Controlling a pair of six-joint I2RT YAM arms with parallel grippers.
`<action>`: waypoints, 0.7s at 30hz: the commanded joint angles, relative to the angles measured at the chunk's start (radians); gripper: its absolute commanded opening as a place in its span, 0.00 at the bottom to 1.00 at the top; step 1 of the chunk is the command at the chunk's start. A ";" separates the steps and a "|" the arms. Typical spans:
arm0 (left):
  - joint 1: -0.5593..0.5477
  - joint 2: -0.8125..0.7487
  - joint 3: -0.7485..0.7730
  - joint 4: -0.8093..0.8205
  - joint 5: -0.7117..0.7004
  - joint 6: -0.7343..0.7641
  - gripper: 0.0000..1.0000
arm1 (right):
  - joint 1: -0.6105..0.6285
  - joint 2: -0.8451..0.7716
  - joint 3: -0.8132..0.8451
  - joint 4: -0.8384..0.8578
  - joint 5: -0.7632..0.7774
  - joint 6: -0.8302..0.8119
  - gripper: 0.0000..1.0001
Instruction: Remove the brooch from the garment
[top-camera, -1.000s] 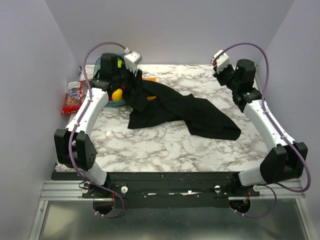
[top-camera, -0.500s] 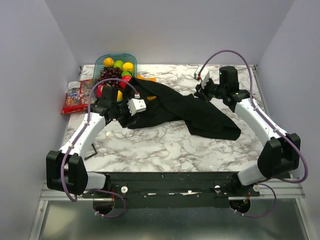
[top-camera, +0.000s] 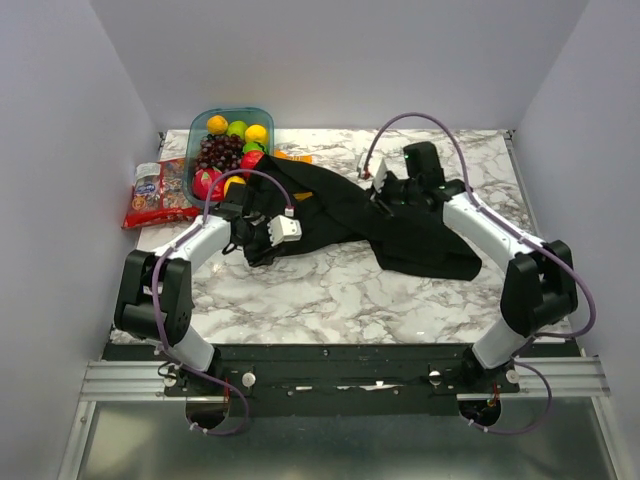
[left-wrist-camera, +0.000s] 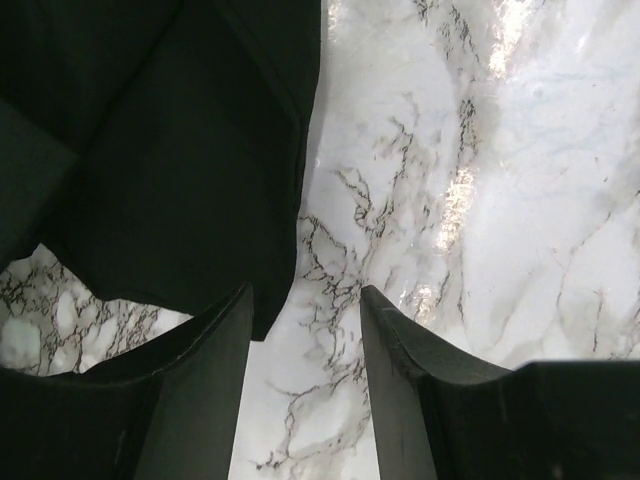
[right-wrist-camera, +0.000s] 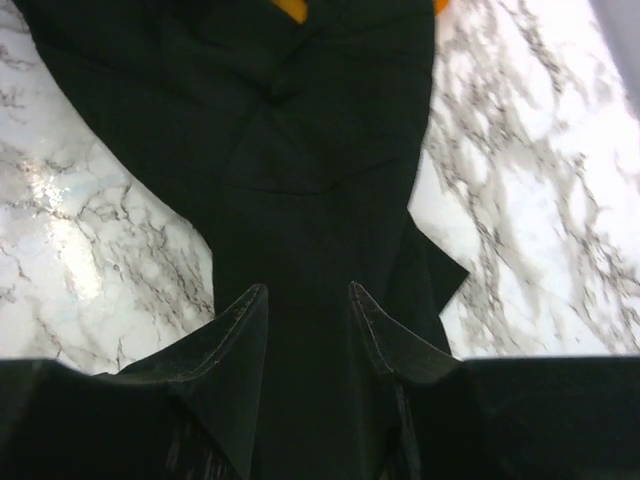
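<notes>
The garment (top-camera: 420, 245) is a black shirt lying crumpled across the middle of the marble table. The brooch is not visible in any view. My left gripper (top-camera: 262, 243) is open and empty, low over the shirt's left end. In the left wrist view it (left-wrist-camera: 305, 300) is over bare marble, just beside the shirt's edge (left-wrist-camera: 170, 150). My right gripper (top-camera: 385, 195) is open and empty above the shirt's upper middle. In the right wrist view it (right-wrist-camera: 308, 295) hangs directly over black cloth (right-wrist-camera: 300, 130).
A clear tub of fruit (top-camera: 232, 140) stands at the back left, with a red snack packet (top-camera: 150, 195) beside it. Something orange (right-wrist-camera: 290, 8) pokes out at the shirt's far edge. The marble table (top-camera: 330, 290) lies bare in front of the shirt.
Both arms have swung down and inward from the table's back corners. The left gripper now sits at the shirt's left end and the right gripper over its middle. The shirt has not moved.
</notes>
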 joint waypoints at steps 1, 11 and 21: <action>-0.013 0.039 -0.024 0.052 -0.043 0.041 0.55 | 0.083 0.078 0.034 -0.003 0.017 -0.092 0.47; -0.024 0.070 -0.084 0.166 -0.146 0.032 0.42 | 0.204 0.217 0.057 0.106 0.167 -0.146 0.61; -0.024 0.090 -0.065 0.112 -0.139 0.058 0.14 | 0.282 0.332 0.092 0.271 0.374 -0.158 0.63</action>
